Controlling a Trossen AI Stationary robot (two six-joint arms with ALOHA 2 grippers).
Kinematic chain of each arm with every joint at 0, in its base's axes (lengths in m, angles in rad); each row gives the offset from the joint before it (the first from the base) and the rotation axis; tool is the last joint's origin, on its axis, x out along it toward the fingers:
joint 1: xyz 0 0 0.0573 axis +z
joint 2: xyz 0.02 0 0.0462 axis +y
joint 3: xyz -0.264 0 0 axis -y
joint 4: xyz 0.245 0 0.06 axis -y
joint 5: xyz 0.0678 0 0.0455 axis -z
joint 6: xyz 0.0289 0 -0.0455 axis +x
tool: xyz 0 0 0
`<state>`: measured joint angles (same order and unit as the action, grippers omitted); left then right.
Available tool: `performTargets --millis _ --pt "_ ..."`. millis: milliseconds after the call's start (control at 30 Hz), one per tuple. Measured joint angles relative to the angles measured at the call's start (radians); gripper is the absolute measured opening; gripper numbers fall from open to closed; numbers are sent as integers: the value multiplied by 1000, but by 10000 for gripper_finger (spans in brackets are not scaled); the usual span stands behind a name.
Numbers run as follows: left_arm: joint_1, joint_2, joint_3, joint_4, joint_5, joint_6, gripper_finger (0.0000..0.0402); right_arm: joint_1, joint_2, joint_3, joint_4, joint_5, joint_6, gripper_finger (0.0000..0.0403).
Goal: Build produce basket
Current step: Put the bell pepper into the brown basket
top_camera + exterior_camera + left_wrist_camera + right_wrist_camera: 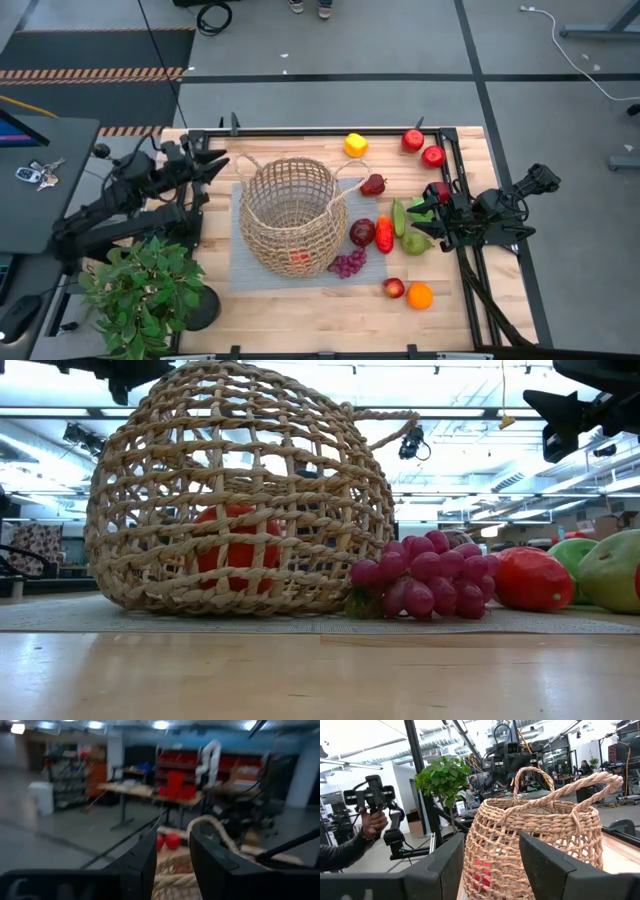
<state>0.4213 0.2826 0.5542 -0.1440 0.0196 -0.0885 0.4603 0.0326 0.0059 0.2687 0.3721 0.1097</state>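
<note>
While the basket (290, 215) is sitting on its grey mat (245, 275) in the middle of the desk (300, 310), leaning so its mouth faces up and toward the far side, I am keeping both arms drawn back so nothing crowds it. My left claw (215, 163) is hovering at the far left corner of the mat, just beside one loop handle (245, 162), its fingers (142, 865) slightly parted and pinching nothing. My right claw (443, 215) is hanging over the pears (415, 240) near the desk's right edge, fingers (447, 865) about half open and empty, pointing at the basket. One red fruit (235, 545) is already lying inside; the grapes (348, 264) are touching the basket's wall. Open desk is lying along the near edge, though the potted plant (140, 290) is crowding my left side.
</note>
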Motion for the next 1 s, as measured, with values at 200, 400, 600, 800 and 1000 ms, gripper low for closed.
performTargets --millis 200,400,600,800,1000 --pt "-1 -93 -136 181 69 -34 121 0 0 0 0 0 0 197" --pt "-50 -117 -266 330 80 -84 121 0 0 0 0 0 0 197" --pt "-148 -113 -341 445 53 -74 121 0 0 0 0 0 0 197" --pt "-281 -113 -353 445 18 5 121 0 0 0 0 0 0 197" --pt "-395 -113 -353 406 -21 108 121 0 0 0 0 0 0 197"
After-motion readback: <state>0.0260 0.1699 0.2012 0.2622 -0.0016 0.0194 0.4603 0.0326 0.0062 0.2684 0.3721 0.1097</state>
